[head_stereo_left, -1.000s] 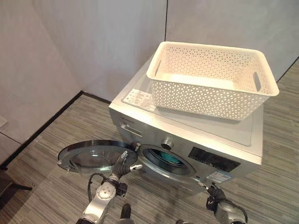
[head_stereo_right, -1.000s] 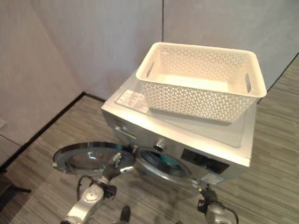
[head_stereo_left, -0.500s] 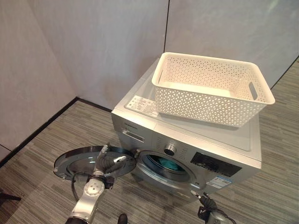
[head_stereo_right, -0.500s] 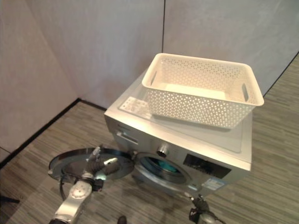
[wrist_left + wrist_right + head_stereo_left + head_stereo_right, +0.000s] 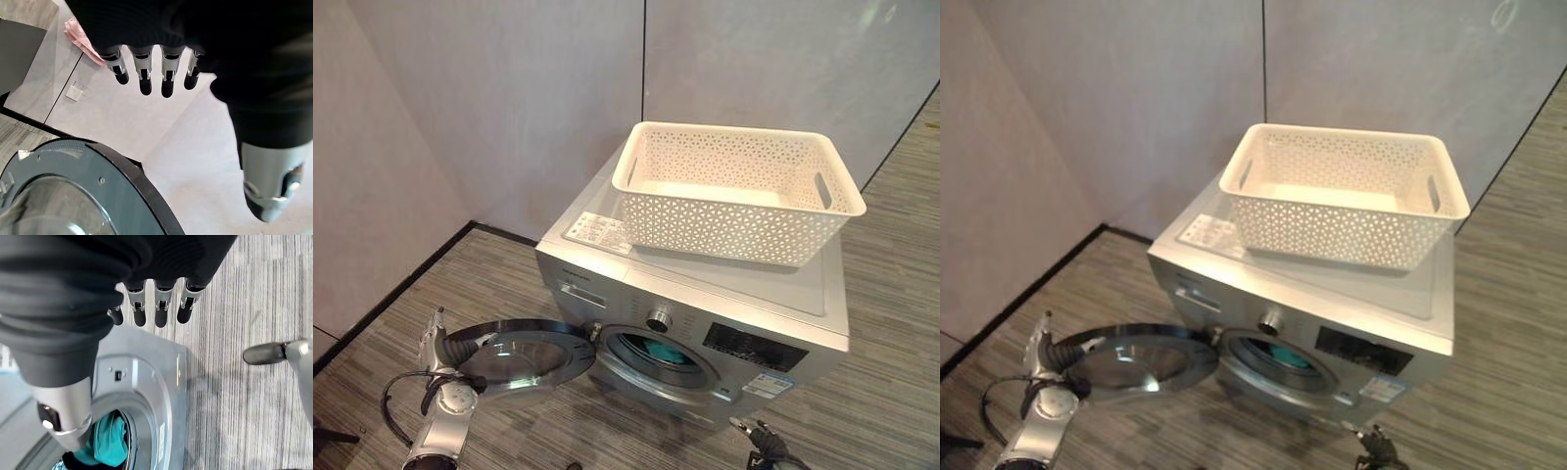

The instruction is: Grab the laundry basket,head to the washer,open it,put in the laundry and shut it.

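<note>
I have the white laundry basket (image 5: 736,192) parked empty on top of the washer (image 5: 705,294) to free both hands, and the teal laundry (image 5: 108,440) sits in the drum behind the open round door (image 5: 524,351). My left hand (image 5: 438,345) hovers at the door's outer edge, fingers (image 5: 145,73) straight and released, grasping nothing — placed, I judge, to swing it shut. My right hand (image 5: 756,438) hangs low by the washer's front corner, likewise relaxed; nothing stands in the door's path.
</note>
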`<state>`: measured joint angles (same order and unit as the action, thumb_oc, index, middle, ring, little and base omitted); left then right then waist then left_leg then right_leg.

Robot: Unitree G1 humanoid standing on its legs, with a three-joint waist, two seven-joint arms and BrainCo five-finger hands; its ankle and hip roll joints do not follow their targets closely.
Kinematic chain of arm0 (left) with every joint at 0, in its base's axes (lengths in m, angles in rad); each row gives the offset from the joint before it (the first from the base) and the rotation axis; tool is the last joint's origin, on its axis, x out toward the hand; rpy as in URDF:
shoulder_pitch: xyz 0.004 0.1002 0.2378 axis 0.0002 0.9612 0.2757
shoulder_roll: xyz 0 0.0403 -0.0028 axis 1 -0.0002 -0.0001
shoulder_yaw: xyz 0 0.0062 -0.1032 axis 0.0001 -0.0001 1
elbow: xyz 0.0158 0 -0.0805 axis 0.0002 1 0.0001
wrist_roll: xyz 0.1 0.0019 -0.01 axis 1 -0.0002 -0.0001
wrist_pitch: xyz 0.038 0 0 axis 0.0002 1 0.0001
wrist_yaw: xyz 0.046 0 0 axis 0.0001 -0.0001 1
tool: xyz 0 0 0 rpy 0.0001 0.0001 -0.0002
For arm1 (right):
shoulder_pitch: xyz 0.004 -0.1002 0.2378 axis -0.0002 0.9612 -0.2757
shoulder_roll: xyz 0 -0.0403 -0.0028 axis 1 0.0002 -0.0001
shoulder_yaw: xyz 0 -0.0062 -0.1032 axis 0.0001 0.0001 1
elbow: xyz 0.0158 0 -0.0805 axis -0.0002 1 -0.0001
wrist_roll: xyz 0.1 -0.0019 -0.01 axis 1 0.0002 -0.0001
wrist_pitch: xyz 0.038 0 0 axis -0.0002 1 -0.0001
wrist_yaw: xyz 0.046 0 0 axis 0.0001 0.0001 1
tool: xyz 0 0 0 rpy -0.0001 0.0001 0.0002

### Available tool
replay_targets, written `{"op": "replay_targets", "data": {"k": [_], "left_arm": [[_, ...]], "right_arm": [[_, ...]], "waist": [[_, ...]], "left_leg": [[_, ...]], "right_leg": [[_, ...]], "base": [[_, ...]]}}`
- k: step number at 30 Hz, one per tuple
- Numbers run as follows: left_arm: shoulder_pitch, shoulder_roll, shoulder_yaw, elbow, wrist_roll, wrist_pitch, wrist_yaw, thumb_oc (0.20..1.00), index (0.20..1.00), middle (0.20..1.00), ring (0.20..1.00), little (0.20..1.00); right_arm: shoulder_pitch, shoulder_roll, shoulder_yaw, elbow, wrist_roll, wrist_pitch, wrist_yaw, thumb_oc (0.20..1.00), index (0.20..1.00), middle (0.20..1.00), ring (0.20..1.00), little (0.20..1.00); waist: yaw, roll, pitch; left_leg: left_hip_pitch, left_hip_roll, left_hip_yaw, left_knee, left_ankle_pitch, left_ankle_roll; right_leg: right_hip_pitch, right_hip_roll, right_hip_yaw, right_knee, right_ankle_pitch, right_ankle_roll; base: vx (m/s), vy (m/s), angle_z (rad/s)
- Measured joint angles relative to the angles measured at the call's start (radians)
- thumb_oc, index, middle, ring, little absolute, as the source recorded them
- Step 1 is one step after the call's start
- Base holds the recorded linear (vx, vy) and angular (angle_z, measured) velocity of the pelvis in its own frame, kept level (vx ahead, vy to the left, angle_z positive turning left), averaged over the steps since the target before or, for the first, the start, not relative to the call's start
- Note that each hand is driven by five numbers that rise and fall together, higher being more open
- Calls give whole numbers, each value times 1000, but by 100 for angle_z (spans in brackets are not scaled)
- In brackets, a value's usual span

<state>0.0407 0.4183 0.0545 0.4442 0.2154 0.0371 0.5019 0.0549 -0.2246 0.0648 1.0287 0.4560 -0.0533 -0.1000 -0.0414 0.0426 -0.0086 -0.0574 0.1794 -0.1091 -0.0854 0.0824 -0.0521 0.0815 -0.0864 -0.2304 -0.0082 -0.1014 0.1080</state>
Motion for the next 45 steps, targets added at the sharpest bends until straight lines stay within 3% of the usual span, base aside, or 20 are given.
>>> {"op": "replay_targets", "data": {"k": [4, 6, 7, 9, 10, 12, 14, 17, 19, 24, 29, 35, 37, 39, 40, 41, 42, 43, 44, 45], "left_arm": [[-3, -51, -61, -6, -7, -8, -15, 1000, 1000, 1000, 1000, 1000], [-33, -86, -116, -9, -17, -12, -42, 1000, 1000, 1000, 1000, 1000], [-42, -96, -136, -10, -24, -11, -58, 1000, 1000, 1000, 1000, 1000], [-48, -94, -153, -20, -47, -12, -82, 1000, 1000, 1000, 1000, 1000], [-33, -89, -150, -22, -56, -11, -93, 1000, 1000, 1000, 1000, 1000], [-3, -70, -143, -55, -61, -12, -118, 1000, 1000, 1000, 1000, 1000], [25, -67, -135, -107, -61, -19, -129, 1000, 1000, 1000, 1000, 1000], [29, -65, -107, -111, -60, -21, -132, 1000, 1000, 1000, 1000, 1000], [6, -64, -108, -104, -58, -21, -133, 1000, 1000, 1000, 1000, 1000], [-17, -40, -109, -114, -57, -20, -133, 1000, 1000, 1000, 1000, 1000], [4, -28, -109, -115, -43, -18, -135, 1000, 1000, 1000, 1000, 1000], [0, -27, -108, -116, -5, -18, -130, 1000, 1000, 1000, 1000, 1000], [-43, -27, -113, -98, 2, -16, -114, 1000, 1000, 1000, 1000, 1000], [-158, -20, -136, -56, 12, -10, -106, 1000, 1000, 1000, 1000, 1000], [-176, -9, -138, -55, 24, -11, -97, 1000, 1000, 1000, 1000, 1000], [-173, 10, -136, -55, 30, -11, -86, 1000, 1000, 1000, 1000, 1000], [-166, 28, -131, -54, 30, -10, -81, 1000, 1000, 1000, 1000, 1000], [-164, 41, -128, -55, 30, -11, -77, 1000, 1000, 1000, 1000, 1000], [-156, 46, -110, -56, 30, -11, -66, 1000, 1000, 1000, 1000, 1000], [-153, 40, -99, -57, 30, -11, -54, 1000, 1000, 1000, 1000, 1000]], "right_arm": [[-12, 1, 4, 3, 0, -14, -1, 1000, 1000, 1000, 1000, 1000], [-16, -2, -12, 2, 1, -13, -6, 1000, 1000, 1000, 1000, 1000], [-27, -2, -18, 0, 1, -15, -8, 1000, 1000, 1000, 1000, 1000], [-41, 3, -32, 11, 2, -14, -11, 1000, 1000, 1000, 1000, 1000], [-62, 4, -33, 7, 2, -14, -11, 1000, 1000, 1000, 1000, 1000], [-73, 4, -33, 1, 1, -14, -10, 1000, 1000, 1000, 1000, 1000], [-68, -2, -35, -2, 1, -13, -10, 1000, 1000, 1000, 1000, 1000], [-68, 16, -32, -20, 1, -12, -7, 1000, 1000, 1000, 1000, 1000], [-66, 19, -37, -36, 2, -13, -8, 1000, 1000, 1000, 1000, 1000], [-60, 30, -37, -30, 2, -13, -8, 1000, 1000, 1000, 1000, 1000], [-53, 35, -35, 2, 1, -10, -6, 1000, 1000, 1000, 1000, 1000], [-15, 35, -32, 8, 0, -10, -1, 1000, 1000, 1000, 1000, 1000], [-20, 27, -22, 5, -1, -10, 0, 1000, 1000, 1000, 1000, 1000], [-39, 3, 8, 3, -1, -10, -1, 1000, 1000, 1000, 1000, 1000], [-45, 1, 6, 6, -1, -10, -2, 1000, 1000, 1000, 1000, 1000], [-61, 4, 6, 7, -1, -10, -2, 1000, 1000, 1000, 1000, 1000], [-62, 10, 4, 3, -1, -12, -1, 1000, 1000, 1000, 1000, 1000], [-59, 16, 1, -1, -1, -13, -2, 1000, 1000, 1000, 1000, 1000], [-51, 13, -4, -2, -1, -14, -1, 1000, 1000, 1000, 1000, 1000], [-33, 5, -10, -3, 0, -15, -3, 1000, 1000, 1000, 1000, 1000]], "waist": [[13, 3, 57], [6, -9, 101], [-1, -23, 128], [5, -55, 155], [10, -82, 157], [20, -106, 149], [11, -78, 137], [29, -85, 136], [20, -80, 133], [23, -83, 122], [22, -73, 71], [22, -78, 53], [22, -70, 57], [16, -74, 62], [13, -72, 67], [0, -78, 74], [-16, -100, 83], [-22, -122, 91], [-32, -126, 88], [-49, -106, 76]], "left_leg": [[-50, 12, -13, 61, 35, -38], [-128, -3, 31, 155, 73, -45], [-168, -19, 98, 190, 140, -49], [-221, -30, 157, 231, 205, -51], [-228, -52, 189, 295, 149, -16], [-196, -92, 214, 431, -20, 24], [-101, -103, 201, 352, -83, 52], [-8, -110, 166, 243, -97, 49], [7, -122, 147, 216, -99, 44], [26, -140, 145, 168, -100, 44], [59, -142, 153, 97, -101, 44], [68, -135, 146, 78, -102, 46], [0, -126, 141, 120, -96, 40], [-94, -126, 114, 147, -71, 23], [-89, -120, 124, 105, -54, 33], [-66, -115, 144, 70, -58, 70], [-54, -106, 196, 114, -117, 75], [-53, -102, 217, 193, -133, 85], [-47, -82, 203, 310, -165, 61], [-29, -47, 203, 358, -189, 39]], "right_leg": [[-3, 25, -24, 6, -6, -14], [-3, 18, -60, 5, -15, -42], [-9, 26, -82, 22, -21, -55], [-35, -6, -115, 48, -39, -94], [-52, -30, -110, 60, -34, -114], [-68, -54, -75, 79, -35, -110], [-68, -31, -66, 100, -30, -88], [-59, -26, -19, 115, -34, -83], [-48, -35, -27, 115, -35, -77], [-46, -52, -27, 113, -42, -59], [-58, -53, -11, 108, -28, -36], [-62, -45, -9, 109, -25, -28], [-122, -40, -7, 159, -41, -23], [-215, -42, -10, 238, -62, -61], [-233, -48, -25, 252, -64, -60], [-234, -50, -28, 258, -60, -68], [-221, -77, -31, 252, -57, -91], [-207, -90, -26, 253, -59, -92], [-194, -95, -25, 248, -60, -89], [-185, -90, -28, 241, -53, -79]], "base": [[-135, -184, 25], [-162, -144, 87], [-93, -65, 84], [-47, -15, 51], [2, 4, -10], [65, 34, -35], [96, 73, -22], [47, 113, -35], [49, 127, 6], [-23, 95, 12], [-16, -3, -6], [-83, -58, 1], [-288, -10, 19], [-94, 53, 57], [13, 99, 42], [24, 111, 11], [22, 114, 1], [31, 137, -3], [8, 159, -2], [23, 163, 4]]}}
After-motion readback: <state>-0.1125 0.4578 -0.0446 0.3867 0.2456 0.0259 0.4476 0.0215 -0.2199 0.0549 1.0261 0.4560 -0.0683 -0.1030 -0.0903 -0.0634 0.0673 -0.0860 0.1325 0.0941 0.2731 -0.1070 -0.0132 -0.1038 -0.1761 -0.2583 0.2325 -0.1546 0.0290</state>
